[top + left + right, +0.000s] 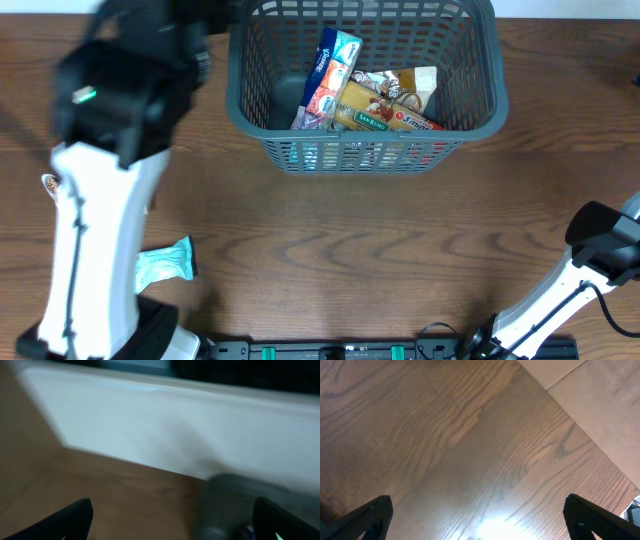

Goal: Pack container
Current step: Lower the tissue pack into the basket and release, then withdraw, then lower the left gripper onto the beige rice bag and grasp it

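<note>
We see the basket (350, 155) at the surface's (350, 250) far edge, holding packets (375, 100). A teal packet (165, 262) lies near-left. Left claw (173, 510) and right claw (479, 502) are spread, empty.

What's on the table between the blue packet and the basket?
Nothing. The overhead view shows only bare wooden table between the blue packet and the basket.

Wood-grain table (445, 435) (glare spot (490, 527)) meets pale wall (175, 425).
</note>
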Tool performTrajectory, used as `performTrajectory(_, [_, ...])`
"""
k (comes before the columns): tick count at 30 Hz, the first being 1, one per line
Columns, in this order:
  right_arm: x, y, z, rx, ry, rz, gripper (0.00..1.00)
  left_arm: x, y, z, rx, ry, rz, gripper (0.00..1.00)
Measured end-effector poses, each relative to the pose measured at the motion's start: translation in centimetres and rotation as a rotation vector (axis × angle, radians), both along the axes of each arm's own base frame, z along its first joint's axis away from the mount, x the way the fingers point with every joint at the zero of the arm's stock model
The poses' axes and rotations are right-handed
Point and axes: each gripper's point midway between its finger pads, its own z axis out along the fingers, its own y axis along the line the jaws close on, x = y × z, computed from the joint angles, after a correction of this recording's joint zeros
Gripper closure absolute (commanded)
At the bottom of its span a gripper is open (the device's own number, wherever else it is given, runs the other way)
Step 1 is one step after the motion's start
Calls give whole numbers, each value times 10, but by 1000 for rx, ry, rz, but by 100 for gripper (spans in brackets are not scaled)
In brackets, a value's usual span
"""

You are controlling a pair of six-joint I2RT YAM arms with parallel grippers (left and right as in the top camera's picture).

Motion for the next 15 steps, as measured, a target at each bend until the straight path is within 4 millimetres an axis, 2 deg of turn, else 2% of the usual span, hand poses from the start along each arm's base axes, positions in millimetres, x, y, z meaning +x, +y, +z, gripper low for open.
performTrajectory(2, [0, 0, 0, 0, 0, 0, 1, -13, 21, 3, -25, -3, 70, 12])
performTrajectory(5, [0, 0, 0, 0, 0, 0, 1, -27, 30, -2, -32, 30, 104, 12])
performTrajectory(11, [0, 0, 0, 0, 0, 0, 1, -34, 41, -19, -24, 99, 151, 12])
performTrajectory(15, [0, 0, 0, 0, 0, 0, 1, -34, 72, -38, -107, 113, 324, 12])
